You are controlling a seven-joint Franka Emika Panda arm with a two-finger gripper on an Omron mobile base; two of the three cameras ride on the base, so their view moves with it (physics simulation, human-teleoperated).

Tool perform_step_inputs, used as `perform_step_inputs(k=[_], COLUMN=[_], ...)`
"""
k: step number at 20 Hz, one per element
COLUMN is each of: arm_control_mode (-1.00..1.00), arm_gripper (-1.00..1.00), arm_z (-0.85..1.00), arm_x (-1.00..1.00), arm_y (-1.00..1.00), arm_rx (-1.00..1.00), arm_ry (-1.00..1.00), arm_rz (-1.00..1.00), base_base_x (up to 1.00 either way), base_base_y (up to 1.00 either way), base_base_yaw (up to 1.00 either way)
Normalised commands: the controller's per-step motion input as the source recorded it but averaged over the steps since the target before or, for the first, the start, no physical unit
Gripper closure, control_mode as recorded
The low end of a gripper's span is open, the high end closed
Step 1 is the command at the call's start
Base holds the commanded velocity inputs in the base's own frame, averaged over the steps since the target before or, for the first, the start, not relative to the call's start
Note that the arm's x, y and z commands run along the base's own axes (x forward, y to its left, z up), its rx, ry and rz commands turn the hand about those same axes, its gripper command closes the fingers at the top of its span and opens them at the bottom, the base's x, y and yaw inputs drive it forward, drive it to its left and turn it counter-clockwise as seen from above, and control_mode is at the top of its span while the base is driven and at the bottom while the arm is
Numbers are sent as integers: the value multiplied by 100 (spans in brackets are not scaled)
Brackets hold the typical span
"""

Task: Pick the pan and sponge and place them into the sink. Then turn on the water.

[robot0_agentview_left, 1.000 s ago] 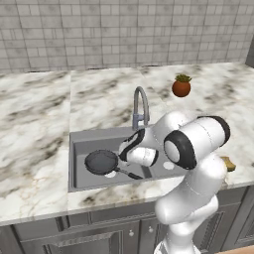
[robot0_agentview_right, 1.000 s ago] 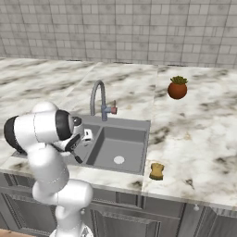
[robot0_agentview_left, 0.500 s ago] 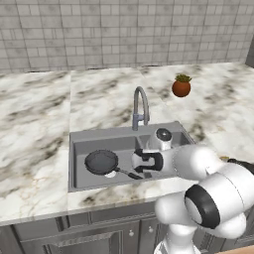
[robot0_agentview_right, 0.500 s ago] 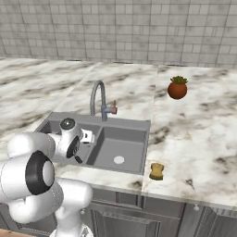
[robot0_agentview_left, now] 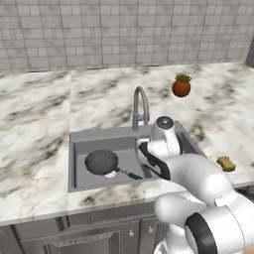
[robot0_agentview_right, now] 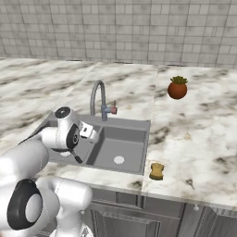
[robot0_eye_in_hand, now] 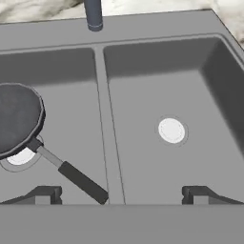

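Pan lying in sink's left basin, arm having swung rightward, claw hovering spread wide, gripping nothing, sponge sitting on worktop.

Pan in left basin of sink (handle toward divider) — sponge on counter, right of sink.

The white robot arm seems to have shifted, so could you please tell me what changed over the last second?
The white arm's bulky joints swung from above the sink toward the cameras, and the open gripper now hangs over the divider of the dark grey double-basin sink, holding nothing. The small black frying pan stayed in the left basin, the yellow sponge on the marble counter and the red-orange plant pot likewise.
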Motion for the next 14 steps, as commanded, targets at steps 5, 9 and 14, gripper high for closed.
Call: perform_step_inputs(k=[5,9,14], arm_control_mode=[-100,-100,-100], arm_gripper=[-100,-100,-100], arm_z=[27,11,0], arm_x=[-18,-7,0], arm_y=[-51,-71,-83], arm_rx=[5,8,3], arm_ry=[10,11,7], arm_rz=[-16,-5,0], base_base_x=[0,0,0], base_base_y=[0,0,0], base_base_yaw=[0,0,0])
